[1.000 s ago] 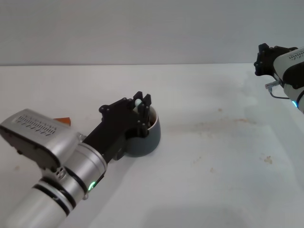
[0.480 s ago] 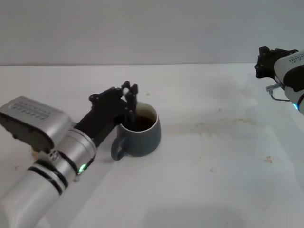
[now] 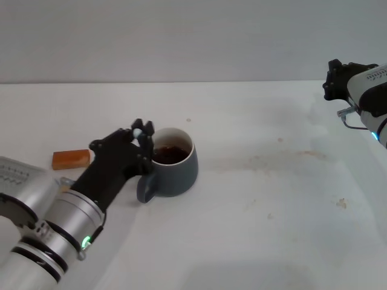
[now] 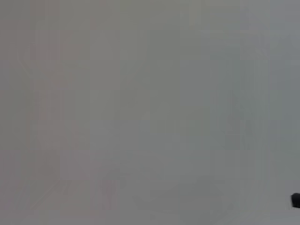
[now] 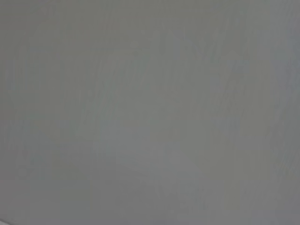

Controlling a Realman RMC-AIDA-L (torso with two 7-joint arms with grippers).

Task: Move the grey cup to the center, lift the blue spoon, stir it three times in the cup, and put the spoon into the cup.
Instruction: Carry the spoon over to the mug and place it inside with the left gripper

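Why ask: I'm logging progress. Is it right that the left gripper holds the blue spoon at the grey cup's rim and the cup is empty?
Not quite: the grey cup holds dark brown liquid, as the head view shows. The left gripper does hold the blue spoon at its rim.

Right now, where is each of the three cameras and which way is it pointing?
Head view: on the robot's head, looking forward and down at the table; shows the left gripper holding the blue spoon at the grey cup, and the right gripper parked far right.
Left wrist view: only blank grey, one dark speck at the edge.
Right wrist view: blank grey, no body.
Shared: nothing identifiable.
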